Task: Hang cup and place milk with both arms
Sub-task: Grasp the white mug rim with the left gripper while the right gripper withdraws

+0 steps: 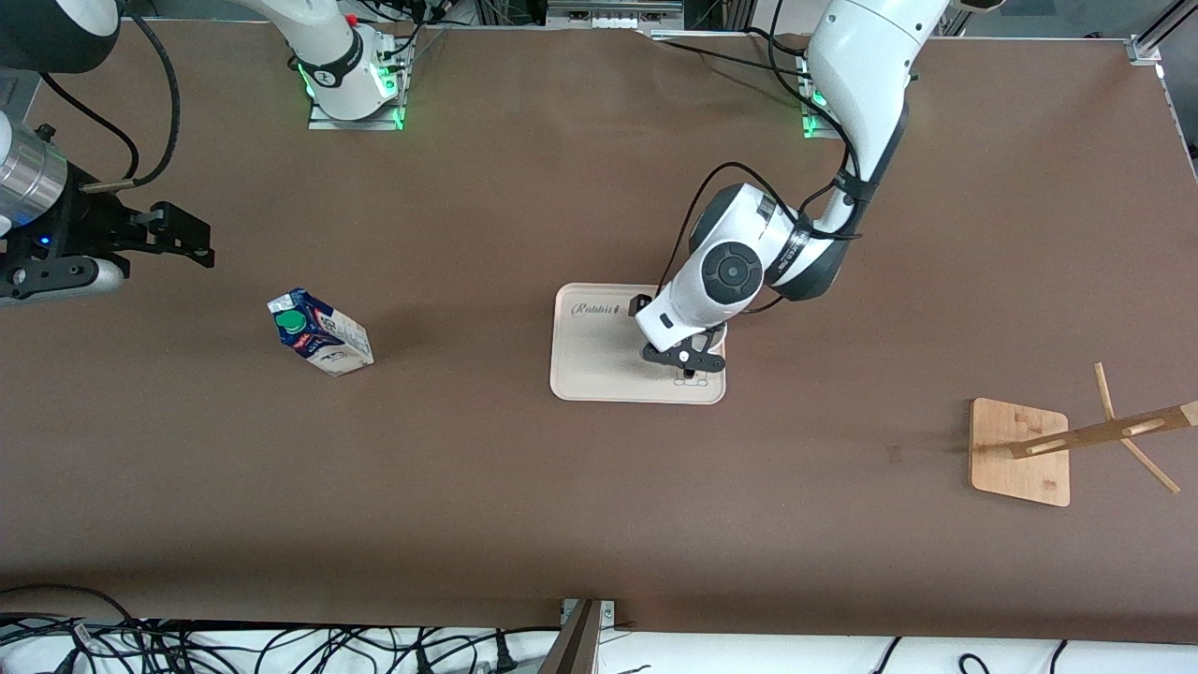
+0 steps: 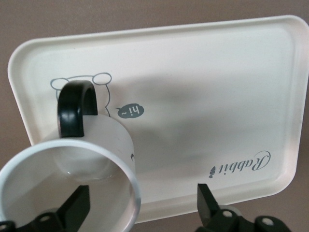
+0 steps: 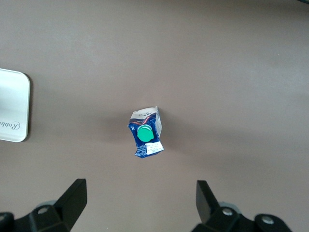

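Observation:
The white cup (image 2: 101, 145) with its black handle (image 2: 75, 108) stands on the cream tray (image 2: 203, 72) in the middle of the table. My left gripper (image 2: 141, 205) is open right over the cup: one finger (image 2: 77, 205) is inside the rim, the other (image 2: 205, 203) outside the wall. In the front view the left gripper (image 1: 690, 363) hides most of the cup. The milk carton (image 1: 318, 332) stands on the table toward the right arm's end; it also shows in the right wrist view (image 3: 145, 133). My right gripper (image 3: 140, 198) is open and empty, high above the table beside the milk (image 1: 187, 241).
A wooden cup rack (image 1: 1018, 451) with pegs stands toward the left arm's end of the table, nearer to the front camera than the tray (image 1: 599, 374). A corner of the tray shows in the right wrist view (image 3: 12, 104). Cables lie along the table's front edge.

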Robot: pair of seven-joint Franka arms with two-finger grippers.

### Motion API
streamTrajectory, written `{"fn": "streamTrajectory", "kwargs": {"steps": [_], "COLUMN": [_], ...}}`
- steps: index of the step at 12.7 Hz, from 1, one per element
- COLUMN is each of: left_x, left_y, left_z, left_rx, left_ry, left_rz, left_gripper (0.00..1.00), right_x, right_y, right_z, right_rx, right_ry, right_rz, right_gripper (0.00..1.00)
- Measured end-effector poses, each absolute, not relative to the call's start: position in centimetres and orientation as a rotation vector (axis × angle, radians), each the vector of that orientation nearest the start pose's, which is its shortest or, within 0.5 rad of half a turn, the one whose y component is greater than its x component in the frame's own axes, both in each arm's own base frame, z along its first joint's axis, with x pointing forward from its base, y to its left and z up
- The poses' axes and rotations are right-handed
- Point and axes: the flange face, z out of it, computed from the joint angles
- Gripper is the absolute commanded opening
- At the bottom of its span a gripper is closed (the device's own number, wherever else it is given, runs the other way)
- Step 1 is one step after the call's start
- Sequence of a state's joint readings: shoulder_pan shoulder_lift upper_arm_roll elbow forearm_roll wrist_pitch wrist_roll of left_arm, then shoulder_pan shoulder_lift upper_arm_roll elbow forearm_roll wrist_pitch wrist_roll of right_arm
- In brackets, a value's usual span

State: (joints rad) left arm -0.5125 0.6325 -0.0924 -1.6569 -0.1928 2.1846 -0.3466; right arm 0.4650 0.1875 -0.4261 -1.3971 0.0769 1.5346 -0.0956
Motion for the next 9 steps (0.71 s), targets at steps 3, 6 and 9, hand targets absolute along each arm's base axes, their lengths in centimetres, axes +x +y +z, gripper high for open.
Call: {"fn": "streamTrajectory", "kwargs": {"steps": [3, 6, 9], "left_x": [55.2, 55.2, 54.9], "left_y": [-38.1, -38.2, -38.4], "left_z": [23.1, 23.2, 23.7], "left_rx": [-3.226, -3.225, -3.222], "left_ry": [0.199, 0.137, 0.122], "left_rz": [0.295, 0.296, 0.3], "left_gripper": [0.0, 0.0, 0.0], "right_x": [60.3, 60.4, 60.4], "right_y": [4.5, 4.5, 4.7], "right_z": [60.8, 61.1, 61.1], "right_rx": [-3.143, -3.144, -3.144], "right_ry": [-0.177, -0.178, -0.181], "right_rz": [0.024, 0.009, 0.002], "right_gripper": [1.0, 1.0, 1.0]}}
